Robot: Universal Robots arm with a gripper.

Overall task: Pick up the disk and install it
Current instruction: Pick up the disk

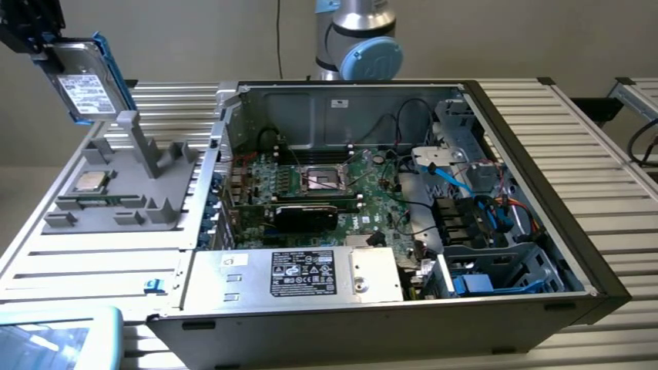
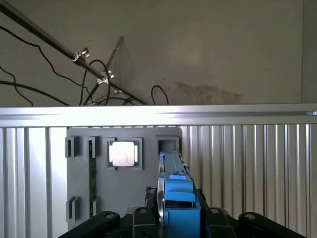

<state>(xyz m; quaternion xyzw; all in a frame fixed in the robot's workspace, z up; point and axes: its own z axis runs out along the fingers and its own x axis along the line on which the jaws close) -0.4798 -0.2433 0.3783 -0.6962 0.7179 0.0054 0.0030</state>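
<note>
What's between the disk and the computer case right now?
In the exterior view, a grey upright post and a strip of bare slatted table lie between the raised disk and the case.

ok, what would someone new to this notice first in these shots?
First, the open computer case in the middle of the exterior view, with its motherboard exposed and a silver box with a black-and-white label at the near edge. Next, the disk in its blue carrier, held up in the air by the gripper at that view's upper left, above a grey fixture carrying a small silver CPU chip.
</note>
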